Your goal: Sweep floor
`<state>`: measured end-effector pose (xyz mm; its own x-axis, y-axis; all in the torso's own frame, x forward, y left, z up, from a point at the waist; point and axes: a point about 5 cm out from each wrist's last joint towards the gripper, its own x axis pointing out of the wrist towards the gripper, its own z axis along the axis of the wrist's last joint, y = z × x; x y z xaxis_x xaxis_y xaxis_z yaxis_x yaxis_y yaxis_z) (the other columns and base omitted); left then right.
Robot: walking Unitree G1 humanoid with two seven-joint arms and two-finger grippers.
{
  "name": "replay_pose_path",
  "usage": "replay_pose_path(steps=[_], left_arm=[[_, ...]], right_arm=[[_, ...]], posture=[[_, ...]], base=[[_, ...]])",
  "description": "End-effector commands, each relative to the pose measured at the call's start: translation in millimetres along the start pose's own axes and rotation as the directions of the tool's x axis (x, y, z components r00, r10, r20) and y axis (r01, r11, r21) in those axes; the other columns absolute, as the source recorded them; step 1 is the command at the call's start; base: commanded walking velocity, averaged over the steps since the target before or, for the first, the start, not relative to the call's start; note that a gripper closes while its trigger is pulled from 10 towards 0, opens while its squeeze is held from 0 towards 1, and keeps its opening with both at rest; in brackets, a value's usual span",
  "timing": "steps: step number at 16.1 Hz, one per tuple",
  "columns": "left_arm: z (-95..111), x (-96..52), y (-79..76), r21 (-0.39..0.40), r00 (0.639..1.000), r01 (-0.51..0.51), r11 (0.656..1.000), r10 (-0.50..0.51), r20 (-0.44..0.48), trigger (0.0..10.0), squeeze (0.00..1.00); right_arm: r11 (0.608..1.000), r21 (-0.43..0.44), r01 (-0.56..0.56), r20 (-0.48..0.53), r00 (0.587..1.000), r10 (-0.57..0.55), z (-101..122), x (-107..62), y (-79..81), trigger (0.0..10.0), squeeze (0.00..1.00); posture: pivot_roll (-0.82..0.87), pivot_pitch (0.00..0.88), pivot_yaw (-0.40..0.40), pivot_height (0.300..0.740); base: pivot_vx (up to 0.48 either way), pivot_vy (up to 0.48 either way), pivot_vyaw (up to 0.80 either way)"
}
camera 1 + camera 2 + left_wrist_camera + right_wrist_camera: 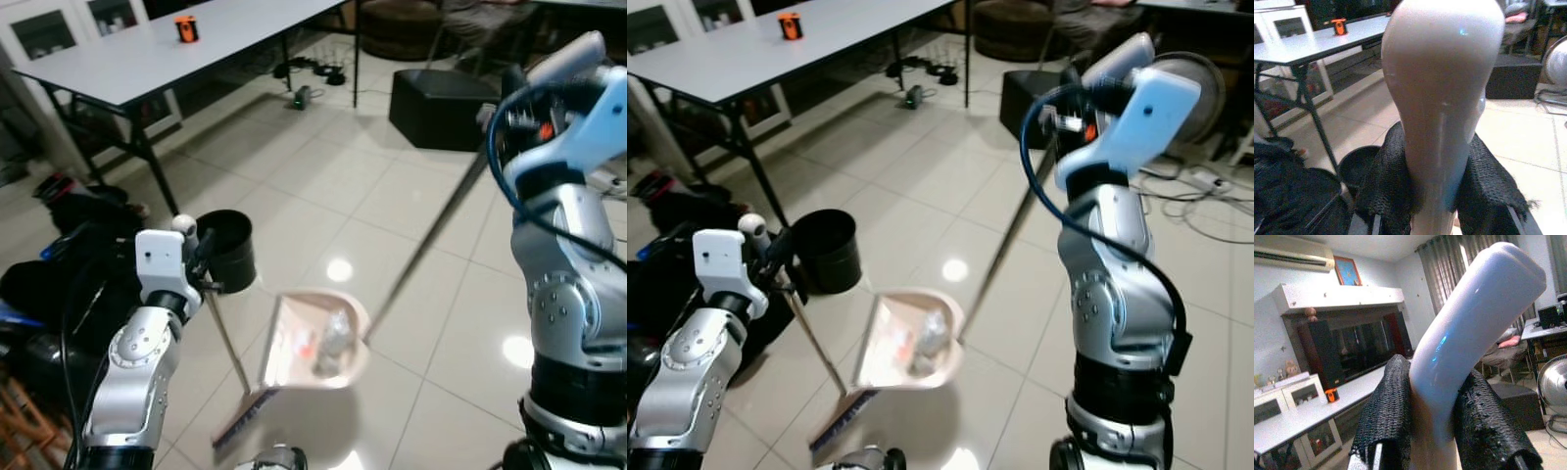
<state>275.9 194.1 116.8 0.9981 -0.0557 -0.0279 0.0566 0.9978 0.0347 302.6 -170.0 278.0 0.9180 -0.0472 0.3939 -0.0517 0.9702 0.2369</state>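
My left gripper (pixel 203 266) is shut on the thin handle of a broom (pixel 227 351). The brush head (pixel 241 418) rests on the tiled floor at the near edge of a beige dustpan (pixel 313 343). Debris and a crumpled clear wrapper lie inside the pan. A long dark dustpan handle (pixel 426 245) rises to my right gripper (pixel 509 98), which is shut on its pale top. In the left wrist view black mesh fingers (pixel 1386 186) clamp the broom's pale handle end (pixel 1442 98). In the right wrist view the fingers (pixel 1386 416) clamp the dustpan grip (pixel 1469 333).
A black round bin (pixel 227 250) stands just beyond my left gripper. Black bags (pixel 69 264) crowd the left. A grey table (pixel 167 59) with an orange object (pixel 186 28) stands at the back left, a black box (pixel 441 106) behind, and a fan (pixel 1205 88) and cables to the right.
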Motion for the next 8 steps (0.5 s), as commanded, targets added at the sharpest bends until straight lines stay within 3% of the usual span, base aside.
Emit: replay_pose_path(steps=[1, 5, 8], left_arm=[[18, 3.8, 0.1, 0.039, 0.997, -0.007, 0.999, 0.004, 0.078, 10.0, 0.00], [16, 2.8, 0.9, 0.050, 0.998, -0.005, 0.999, 0.001, 0.068, 10.0, 0.00], [18, 3.0, 1.0, 0.052, 0.998, 0.001, 0.999, -0.005, 0.068, 10.0, 0.00]], right_arm=[[1.000, 0.028, -0.004, 0.028, 1.000, 0.003, 7, 5.7, 2.2, 10.0, 0.00], [1.000, 0.022, 0.000, 0.041, 0.999, -0.001, 9, 11.9, 3.9, 10.0, 0.00], [0.998, 0.055, -0.011, 0.047, 0.999, 0.009, 9, 16.0, 7.7, 10.0, 0.00]], posture=[[0.02, 0.000, 0.063, 0.740], [0.02, 0.000, 0.065, 0.740], [0.03, 0.000, 0.071, 0.740]], base=[[0.315, 0.000, 0.00], [0.340, 0.000, 0.00], [0.342, 0.000, 0.69]])
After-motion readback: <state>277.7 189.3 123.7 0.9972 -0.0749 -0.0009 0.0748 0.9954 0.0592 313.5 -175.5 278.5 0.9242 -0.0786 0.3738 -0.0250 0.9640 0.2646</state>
